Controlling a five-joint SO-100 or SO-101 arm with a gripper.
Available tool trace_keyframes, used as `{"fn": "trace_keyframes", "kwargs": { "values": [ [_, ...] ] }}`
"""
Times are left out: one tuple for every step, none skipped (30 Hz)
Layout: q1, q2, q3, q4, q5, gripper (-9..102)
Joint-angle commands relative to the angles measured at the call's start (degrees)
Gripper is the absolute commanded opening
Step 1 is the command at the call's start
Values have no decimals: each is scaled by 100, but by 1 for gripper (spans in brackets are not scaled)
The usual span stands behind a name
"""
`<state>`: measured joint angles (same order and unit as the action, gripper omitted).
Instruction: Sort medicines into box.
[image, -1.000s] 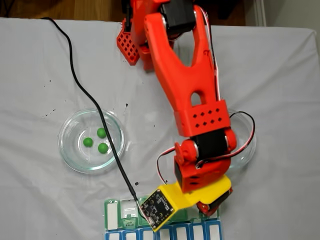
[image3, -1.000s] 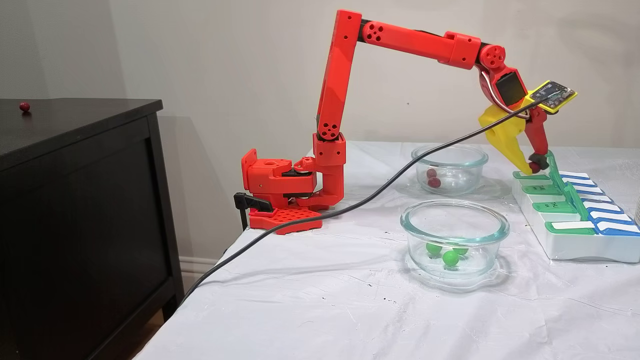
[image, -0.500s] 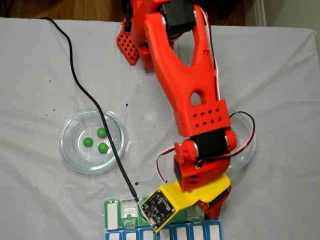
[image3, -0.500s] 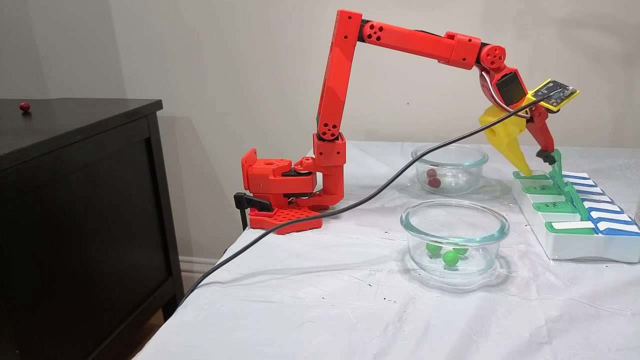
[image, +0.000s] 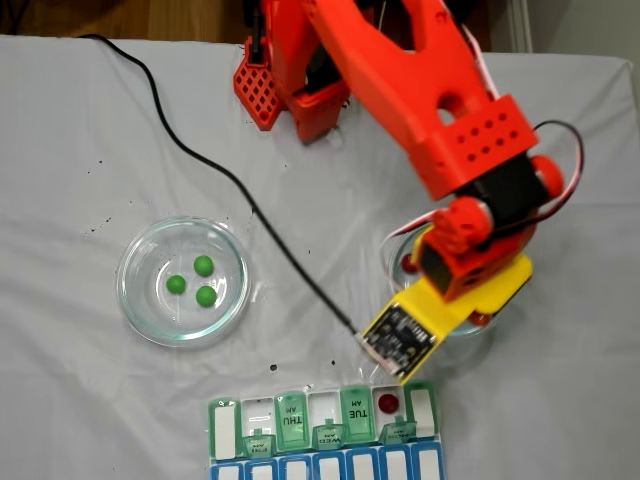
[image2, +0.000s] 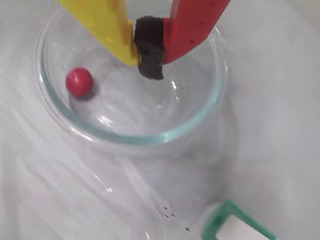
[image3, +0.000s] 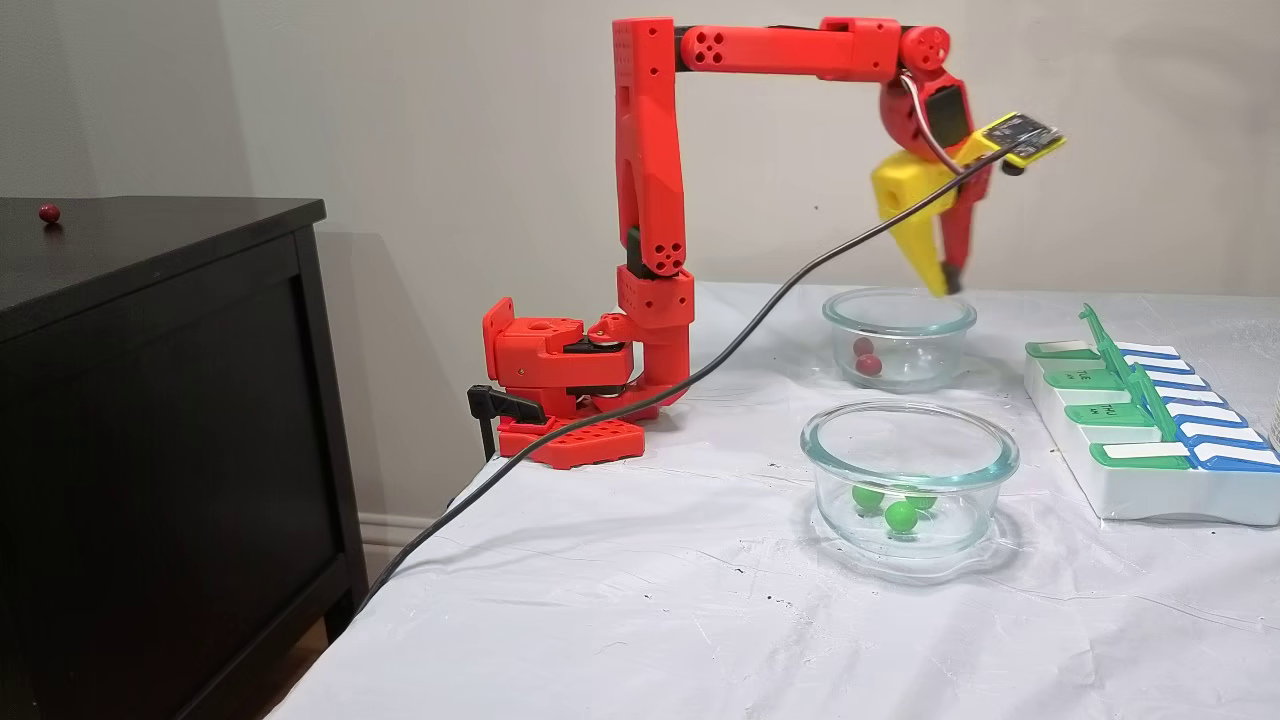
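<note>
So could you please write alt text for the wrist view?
The end effector, one finger yellow and one red, is shut above a clear glass dish holding one red ball. A green-edged corner of the pill box shows at the bottom.

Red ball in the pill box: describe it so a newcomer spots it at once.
In the top-down fixed view, find the pill box at the table's bottom edge. In its green row, second compartment from the right, sits one red ball; neighbouring compartments are lidded or hold nothing.

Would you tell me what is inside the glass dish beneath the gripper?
The side fixed view shows two red balls in that dish. From above, the arm covers most of it, and the wrist view catches one.
</note>
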<state>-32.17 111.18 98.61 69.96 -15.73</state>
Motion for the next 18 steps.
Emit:
{"fn": "trace_keyframes", "kwargs": {
  "values": [
    [-281, 571, 35, 466, 220, 0],
    [-378, 633, 114, 615, 237, 1],
    [-475, 668, 193, 773, 272, 3],
    [-563, 668, 264, 923, 352, 4],
    [-642, 633, 352, 1020, 457, 5],
    [-703, 624, 457, 1028, 563, 6],
    [-738, 606, 545, 1020, 650, 7],
    [-765, 580, 615, 976, 703, 8],
    [-773, 562, 659, 896, 738, 9],
    [-765, 536, 686, 800, 773, 10],
    [-738, 483, 686, 729, 809, 12],
    [-721, 396, 668, 650, 835, 14],
    [-703, 325, 659, 571, 844, 17],
    [-686, 237, 659, 492, 853, 23],
    [-668, 158, 659, 413, 870, 23],
    [-668, 97, 677, 334, 896, 23],
    [-668, 44, 703, 281, 914, 23],
    [-686, 9, 738, 229, 932, 24]
  ]
}}
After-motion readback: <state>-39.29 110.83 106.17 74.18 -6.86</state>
